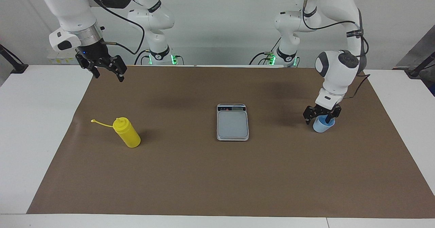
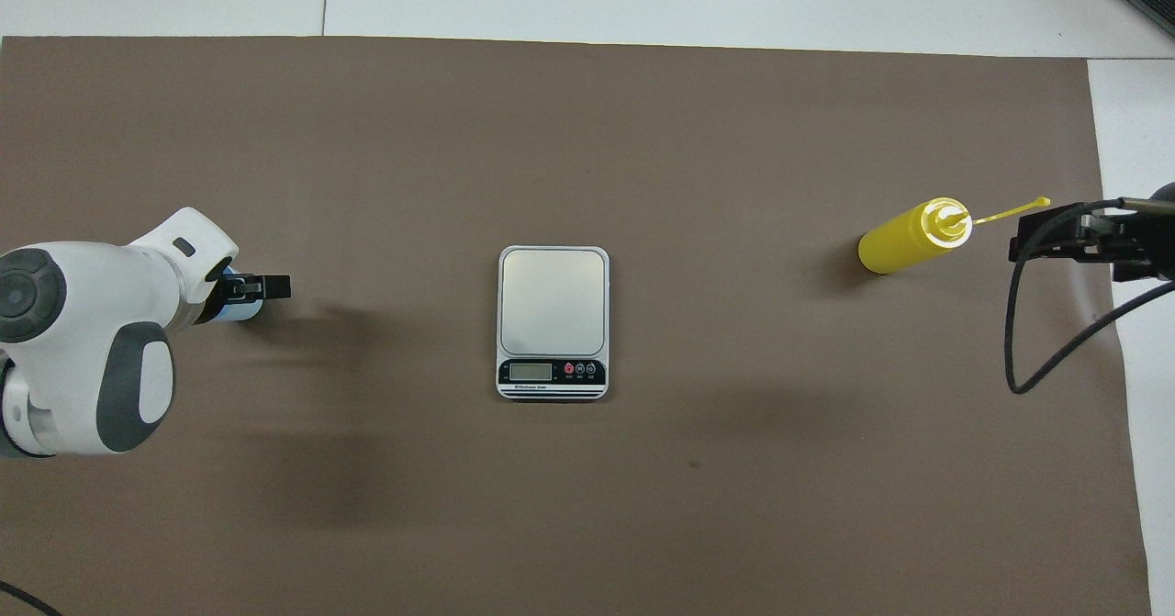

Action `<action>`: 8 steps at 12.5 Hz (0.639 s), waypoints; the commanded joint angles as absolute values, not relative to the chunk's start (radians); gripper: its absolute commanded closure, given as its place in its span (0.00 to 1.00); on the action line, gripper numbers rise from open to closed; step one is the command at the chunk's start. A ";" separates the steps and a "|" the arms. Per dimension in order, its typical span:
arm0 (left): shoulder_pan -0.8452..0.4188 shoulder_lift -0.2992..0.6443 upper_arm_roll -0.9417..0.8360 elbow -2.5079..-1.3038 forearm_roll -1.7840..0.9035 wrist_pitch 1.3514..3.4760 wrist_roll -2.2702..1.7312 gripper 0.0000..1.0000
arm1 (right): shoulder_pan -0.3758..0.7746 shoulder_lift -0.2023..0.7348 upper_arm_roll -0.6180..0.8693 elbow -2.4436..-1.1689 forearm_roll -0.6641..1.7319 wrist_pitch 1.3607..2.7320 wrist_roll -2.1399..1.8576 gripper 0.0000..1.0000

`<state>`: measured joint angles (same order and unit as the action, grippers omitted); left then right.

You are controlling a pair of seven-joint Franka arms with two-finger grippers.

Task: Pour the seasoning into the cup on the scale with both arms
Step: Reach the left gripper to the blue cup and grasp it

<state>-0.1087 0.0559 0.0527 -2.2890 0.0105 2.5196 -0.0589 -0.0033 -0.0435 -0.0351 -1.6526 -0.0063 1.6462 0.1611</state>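
The right gripper hangs with fingers apart over the desk's right side, at the right arm's end. The left gripper, fingers apart, straddles the rim of the cup near the left arm's end. The scale sits mid-desk, empty. The seasoning stands slightly farther out, near the right arm's end.

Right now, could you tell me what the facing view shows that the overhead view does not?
Facing only: both arm bases, and the left claw open, one finger dipped inside the small light blue cup. Overhead only: the dark display strip of the flat silver-grey scale, read the right way up. Both: the bright yellow squeeze bottle upright, the scale's plate bare, the right claw waiting open.
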 commanded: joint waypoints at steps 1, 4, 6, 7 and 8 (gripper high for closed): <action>-0.110 0.057 0.054 -2.293 0.018 2.539 -0.064 0.15 | -0.011 -0.044 -0.035 -1.654 0.008 1.632 0.147 0.00; -0.109 0.055 0.055 -2.293 0.018 2.537 -0.063 0.50 | -0.011 -0.044 -0.035 -1.652 0.008 1.632 0.149 0.00; -0.107 0.055 0.055 -2.293 0.018 2.537 -0.063 0.68 | -0.012 -0.044 -0.035 -1.654 0.008 1.631 0.147 0.00; -0.107 0.057 0.055 -2.292 0.018 2.537 -0.061 0.75 | -0.012 -0.044 -0.035 -1.654 0.008 1.631 0.147 0.00; -0.107 0.057 0.055 -2.292 0.018 2.537 -0.061 0.80 | -0.015 -0.044 -0.035 -1.655 0.008 1.631 0.147 0.00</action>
<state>-0.1087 0.0559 0.0532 -2.2888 0.0105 2.5199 -0.0589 -0.0037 -0.0434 -0.0351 -1.6529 -0.0063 1.6462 0.1611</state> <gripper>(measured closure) 0.665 0.000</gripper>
